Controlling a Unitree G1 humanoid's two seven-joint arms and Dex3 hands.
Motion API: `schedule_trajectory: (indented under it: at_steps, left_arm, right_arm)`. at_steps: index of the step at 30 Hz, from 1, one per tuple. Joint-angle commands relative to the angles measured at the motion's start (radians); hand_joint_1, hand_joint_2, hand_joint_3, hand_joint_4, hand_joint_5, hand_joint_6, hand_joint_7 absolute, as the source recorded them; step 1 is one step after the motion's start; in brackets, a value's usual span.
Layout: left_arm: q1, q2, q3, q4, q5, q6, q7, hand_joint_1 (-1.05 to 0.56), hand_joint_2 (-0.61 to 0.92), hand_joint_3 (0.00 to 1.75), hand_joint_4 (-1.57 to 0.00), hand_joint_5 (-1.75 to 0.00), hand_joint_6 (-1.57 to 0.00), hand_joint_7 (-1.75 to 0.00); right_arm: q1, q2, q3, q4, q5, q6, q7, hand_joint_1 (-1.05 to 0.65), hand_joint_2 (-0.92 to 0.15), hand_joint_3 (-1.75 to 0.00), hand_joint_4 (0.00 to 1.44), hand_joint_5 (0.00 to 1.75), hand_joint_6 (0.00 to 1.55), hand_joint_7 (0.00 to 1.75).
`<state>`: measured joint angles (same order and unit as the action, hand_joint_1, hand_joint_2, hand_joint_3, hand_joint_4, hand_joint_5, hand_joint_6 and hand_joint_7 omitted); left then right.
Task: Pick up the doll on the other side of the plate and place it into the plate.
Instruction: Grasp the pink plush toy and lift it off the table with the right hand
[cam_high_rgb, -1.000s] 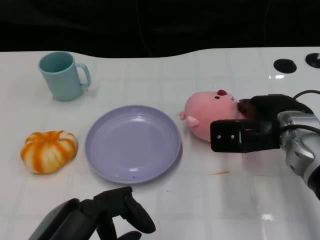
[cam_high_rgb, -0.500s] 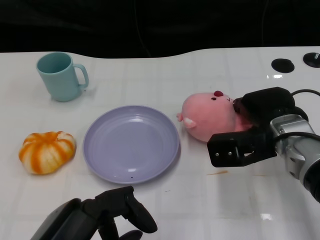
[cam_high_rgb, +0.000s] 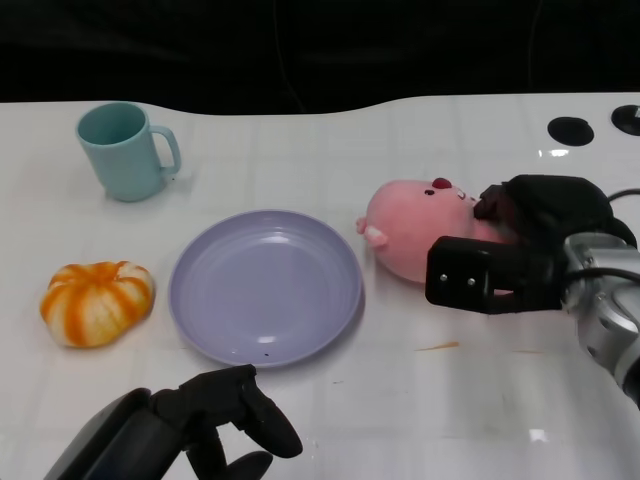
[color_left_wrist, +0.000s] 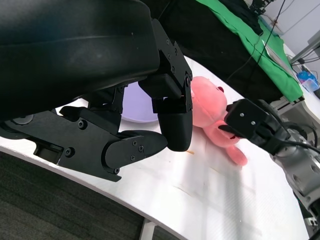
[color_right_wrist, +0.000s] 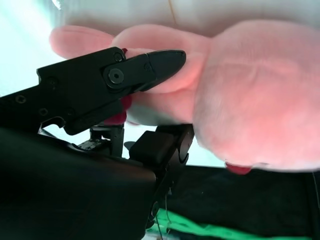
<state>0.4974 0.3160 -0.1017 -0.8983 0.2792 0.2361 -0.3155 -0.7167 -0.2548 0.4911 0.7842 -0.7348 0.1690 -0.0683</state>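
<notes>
You have the white table (cam_high_rgb: 400, 400) with the lavender plate (cam_high_rgb: 265, 286) bare, the pink doll (cam_high_rgb: 415, 230) just right of it, your right hand (cam_high_rgb: 515, 250) closing on the doll, and your left hand (cam_high_rgb: 215, 420) curled, holding nothing.

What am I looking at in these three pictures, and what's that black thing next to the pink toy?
It is a humanoid robot working at a white table. The wide picture comes from a camera on its head; the other two come from cameras at its wrists, just behind each hand. On the table lie a teal mug, an orange pumpkin, a purple plate and a pink doll. The black thing is the right hand: its fingers are closing around the doll, which lies beside the plate, not in it. The left hand waits near the table's front edge, fingers curled, holding nothing.
</notes>
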Motion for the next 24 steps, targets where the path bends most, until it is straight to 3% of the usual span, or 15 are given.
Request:
schedule_trajectory:
  at_steps: [1,2,3,8,10,13,18,24]
  left_arm:
    - [-0.005,0.017,0.004,0.024,0.005,-0.023,-0.003,-0.22,0.82,0.63,-0.56,-1.64,-0.63,-1.06]
    - [-0.005,0.017,0.003,0.028,0.006,-0.028,-0.002,-0.22,0.82,0.63,-0.56,-1.65,-0.63,-1.06]
    - [-0.005,0.017,0.002,0.032,0.006,-0.031,-0.002,-0.22,0.82,0.63,-0.56,-1.65,-0.63,-1.06]
    - [-0.003,0.011,-0.007,0.033,0.004,-0.030,-0.001,-0.22,0.82,0.63,-0.56,-1.63,-0.63,-1.07]
    - [-0.004,0.010,-0.010,0.032,0.009,-0.028,0.001,-0.22,0.81,0.63,-0.56,-1.64,-0.63,-1.07]
    - [-0.009,0.009,-0.016,0.033,0.016,-0.023,0.002,-0.22,0.81,0.65,-0.57,-1.66,-0.64,-1.07]
    - [-0.017,0.004,-0.025,0.036,0.024,-0.019,0.003,-0.23,0.81,0.66,-0.56,-1.66,-0.63,-1.07]
    - [-0.025,0.000,-0.032,0.047,0.029,-0.025,0.004,-0.22,0.80,0.66,-0.56,-1.64,-0.63,-1.07]
  right_arm:
    - [0.045,-0.029,-0.049,-0.043,0.037,-0.035,-0.059,-0.30,-0.79,-0.56,0.88,1.74,0.89,1.13]
    - [0.054,-0.032,-0.060,-0.052,0.045,-0.050,-0.075,-0.29,-0.69,-0.74,0.89,1.74,0.79,1.39]
    - [0.062,-0.034,-0.067,-0.060,0.049,-0.060,-0.088,-0.29,-0.66,-0.82,0.89,1.75,0.75,1.47]
    - [0.085,-0.043,-0.107,-0.139,0.074,-0.097,-0.116,-0.28,-0.69,-0.71,0.91,1.75,0.66,1.63]
    - [0.088,-0.039,-0.123,-0.167,0.091,-0.114,-0.116,-0.27,-0.60,-0.91,0.93,1.75,0.67,1.72]
    - [0.088,-0.030,-0.135,-0.195,0.105,-0.136,-0.114,-0.25,-0.50,-1.09,0.95,1.75,0.70,1.74]
    - [0.072,0.002,-0.137,-0.206,0.108,-0.160,-0.133,-0.25,-0.46,-1.11,0.96,1.75,0.71,1.75]
    - [0.029,0.078,-0.119,-0.214,0.101,-0.157,-0.127,-0.25,-0.45,-1.20,0.98,1.75,0.73,1.75]
